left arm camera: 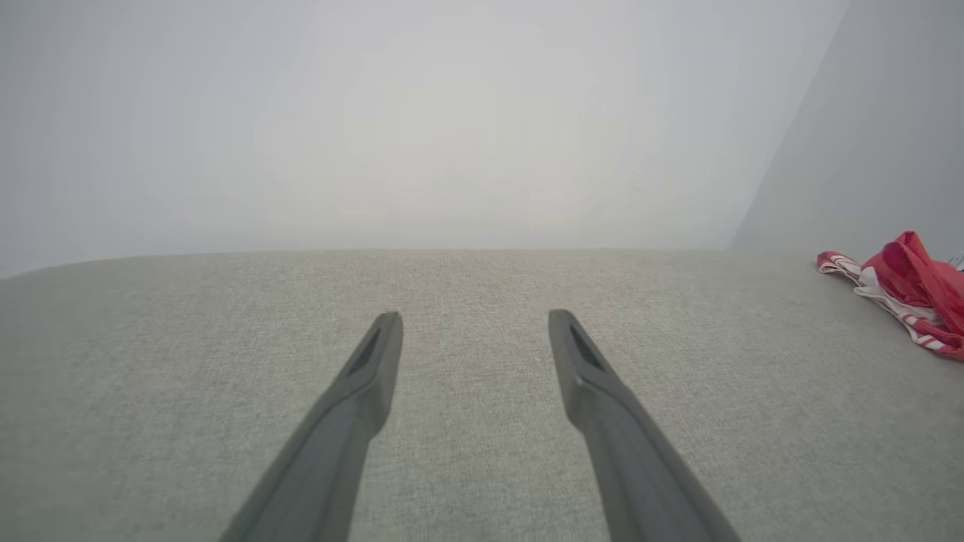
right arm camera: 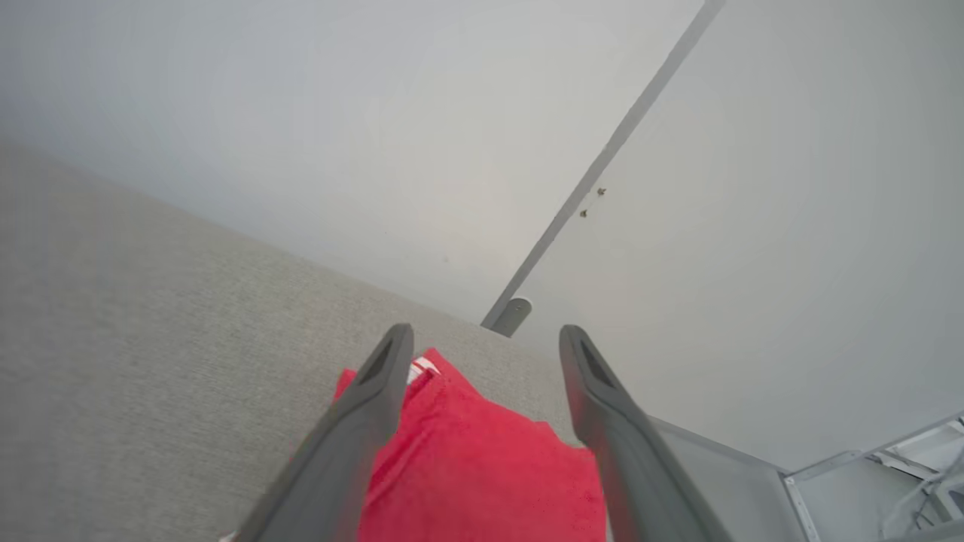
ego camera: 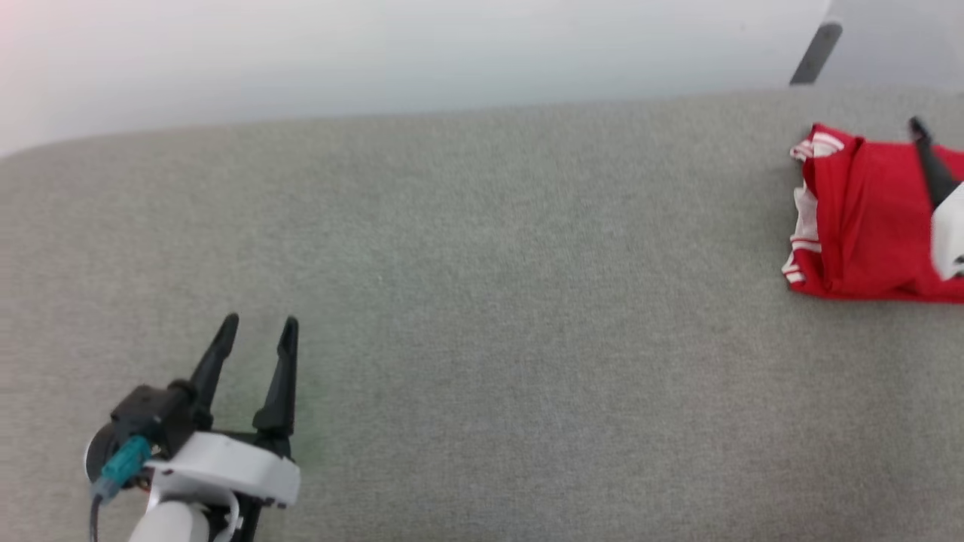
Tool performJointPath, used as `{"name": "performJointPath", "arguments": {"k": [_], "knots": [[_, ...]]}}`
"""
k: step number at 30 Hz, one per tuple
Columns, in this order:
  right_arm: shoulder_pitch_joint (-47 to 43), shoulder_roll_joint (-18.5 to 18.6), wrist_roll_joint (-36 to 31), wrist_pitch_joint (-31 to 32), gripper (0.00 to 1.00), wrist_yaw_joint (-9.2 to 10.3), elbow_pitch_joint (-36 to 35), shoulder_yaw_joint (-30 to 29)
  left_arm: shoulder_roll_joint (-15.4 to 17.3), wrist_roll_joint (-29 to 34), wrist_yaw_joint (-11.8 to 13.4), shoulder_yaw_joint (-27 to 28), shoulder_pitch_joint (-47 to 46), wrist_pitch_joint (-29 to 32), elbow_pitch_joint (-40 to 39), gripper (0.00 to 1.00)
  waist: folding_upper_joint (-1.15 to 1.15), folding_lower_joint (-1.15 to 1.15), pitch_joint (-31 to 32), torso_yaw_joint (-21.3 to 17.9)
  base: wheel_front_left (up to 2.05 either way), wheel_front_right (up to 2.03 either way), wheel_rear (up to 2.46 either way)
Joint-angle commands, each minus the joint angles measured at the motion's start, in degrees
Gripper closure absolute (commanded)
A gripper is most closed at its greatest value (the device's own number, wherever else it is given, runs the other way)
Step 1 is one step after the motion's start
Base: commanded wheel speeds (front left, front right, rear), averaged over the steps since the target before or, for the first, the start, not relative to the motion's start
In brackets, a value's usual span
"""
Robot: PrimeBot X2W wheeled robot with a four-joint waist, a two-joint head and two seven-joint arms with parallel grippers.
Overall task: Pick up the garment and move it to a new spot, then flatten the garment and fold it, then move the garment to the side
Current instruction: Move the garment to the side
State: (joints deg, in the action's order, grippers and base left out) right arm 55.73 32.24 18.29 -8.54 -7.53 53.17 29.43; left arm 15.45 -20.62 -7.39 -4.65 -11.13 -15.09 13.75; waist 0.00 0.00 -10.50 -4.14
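Red and folded into a compact bundle, the garment (ego camera: 866, 218) lies at the far right of the table (ego camera: 482, 301), close to the back edge. In the head view the picture's right border cuts it off. White cloth and red-white striped trim peek out along its left side, and the top face is plain red with a few creases. No numbers can be seen on it.

The right end effector (right arm camera: 486, 331) hangs over the garment. In its wrist view the two dark fingers (right arm camera: 376, 406) stand wide apart, with the red cloth spread beneath and between them and nothing pinched at the tips, so it is open. In the head view one of its fingers crosses the upper right of the bundle, with the pale wrist housing just below it. Whether the fingers touch the cloth cannot be told.

The left end effector (ego camera: 260, 322) is well apart from the garment, low at the left over bare grey fabric. Its fingers are spread and empty. A teal plug (ego camera: 124, 459) sits at its wrist. From its own wrist view the garment (left arm camera: 911, 290) shows as a small red and striped heap at the right edge.

A pale wall (ego camera: 376, 53) rises behind the table, with a grey strip (right arm camera: 602, 158) running up it near the garment.
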Motion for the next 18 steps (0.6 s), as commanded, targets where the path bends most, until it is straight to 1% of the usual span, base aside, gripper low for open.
{"name": "performJointPath", "arguments": {"k": [1, 3, 10, 14, 18], "knots": [[-2.55, -0.98, 0.86, -1.29, 0.0, 0.08, -0.78, -0.73, -0.22, 0.08, -0.12, 0.71, 1.59, -0.02, 0.02, 0.0, 0.0, 0.0, 4.64, 2.16, 0.0, 0.0, 0.0], [-3.39, -1.4, 1.07, -1.85, 0.0, 0.08, -1.18, -1.22, -0.29, 0.18, -0.12, 1.1, 2.18, -0.02, -0.05, 0.0, 0.0, 0.0, 5.41, 2.47, 0.0, 0.0, 0.0], [-11.58, -4.52, 2.64, -4.77, 0.0, 0.08, -4.37, -5.21, -0.28, 0.79, 0.07, 4.01, 6.98, -0.02, 0.0, 0.0, 0.0, 0.0, 10.77, 4.82, 0.0, 0.0, 0.0], [-16.32, -6.13, 1.94, -5.77, 0.0, 0.08, -6.74, -8.44, 0.1, 0.51, 0.35, 5.98, 9.59, -0.02, -0.72, 0.0, 0.0, 0.0, 12.47, 5.78, 0.0, 0.0, 0.0], [-21.48, -7.81, -0.11, -6.34, 0.0, 0.08, -9.02, -12.78, 0.27, 0.88, 0.78, 7.52, 12.3, -0.02, -1.41, 0.0, 0.0, 0.0, 13.97, 6.71, 0.0, 0.0, 0.0]]}}
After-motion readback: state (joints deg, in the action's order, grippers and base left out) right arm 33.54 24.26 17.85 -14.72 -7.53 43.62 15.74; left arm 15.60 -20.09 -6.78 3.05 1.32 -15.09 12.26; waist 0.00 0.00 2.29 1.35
